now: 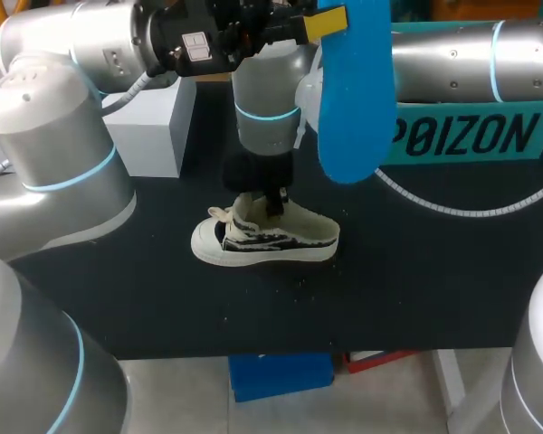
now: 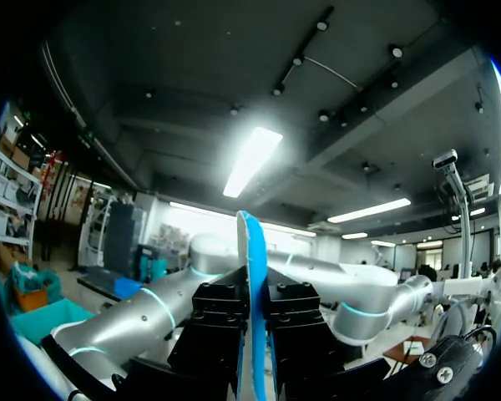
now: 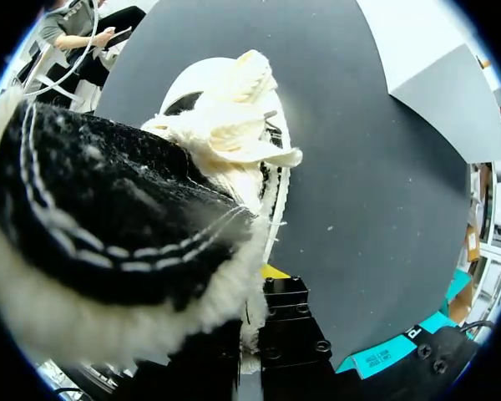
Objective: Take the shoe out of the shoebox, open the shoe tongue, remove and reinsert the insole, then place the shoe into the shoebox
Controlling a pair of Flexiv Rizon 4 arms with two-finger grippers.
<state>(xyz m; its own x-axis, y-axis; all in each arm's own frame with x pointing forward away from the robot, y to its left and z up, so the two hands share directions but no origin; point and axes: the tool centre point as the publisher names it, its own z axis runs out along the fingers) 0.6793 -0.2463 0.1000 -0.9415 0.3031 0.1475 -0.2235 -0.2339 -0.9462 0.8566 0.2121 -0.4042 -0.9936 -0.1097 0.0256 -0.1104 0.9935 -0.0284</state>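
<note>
Left gripper [image 2: 253, 322] is pinching the blue insole [image 1: 353, 90], up in the air at about 1 o'clock from the shoe [image 1: 294, 242]. Right gripper [image 1: 271, 203] is clamped on the shoe's fuzzy collar; shoe's on the table [image 1: 434, 289], toe pointing 9 o'clock.

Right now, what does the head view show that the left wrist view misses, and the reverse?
Only the head view: the sneaker upright on the black table, the right pincer down at its collar, and a white box behind. Only the left wrist view: the blue insole seen edge-on, clamped between the left pincer's two fingers. Both: the insole held up by the left pincer, and the right arm.
</note>
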